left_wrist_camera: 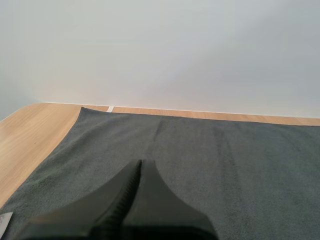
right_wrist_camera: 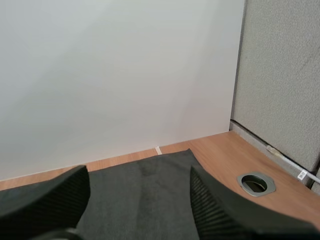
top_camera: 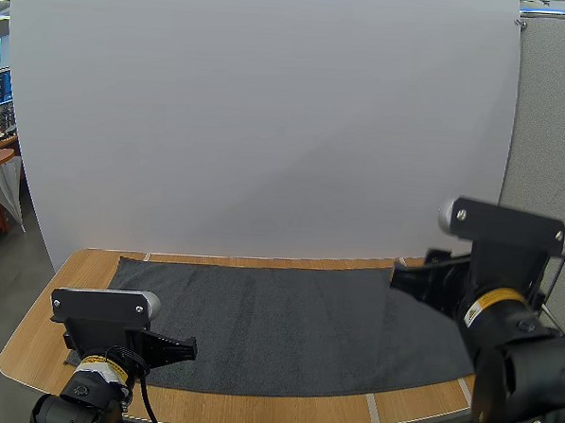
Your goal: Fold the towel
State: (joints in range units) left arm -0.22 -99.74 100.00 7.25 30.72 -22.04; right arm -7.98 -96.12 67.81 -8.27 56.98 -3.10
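Observation:
A dark grey towel [top_camera: 295, 326] lies spread flat over the wooden table [top_camera: 81, 267]. My left gripper [top_camera: 182, 348] hovers low over the towel's near left part. In the left wrist view its fingers [left_wrist_camera: 140, 172] lie together as one dark wedge over the towel [left_wrist_camera: 210, 160], shut on nothing. My right gripper [top_camera: 414, 275] hovers above the towel's right part. In the right wrist view its two ribbed fingers [right_wrist_camera: 220, 210] stand wide apart, open, with the towel [right_wrist_camera: 142, 195] and its far right corner between them.
A white backdrop [top_camera: 268, 125] rises right behind the table's far edge. A grey partition [right_wrist_camera: 280, 75] stands at the right. A round metal cable hole [right_wrist_camera: 256, 183] is set in the bare wood right of the towel.

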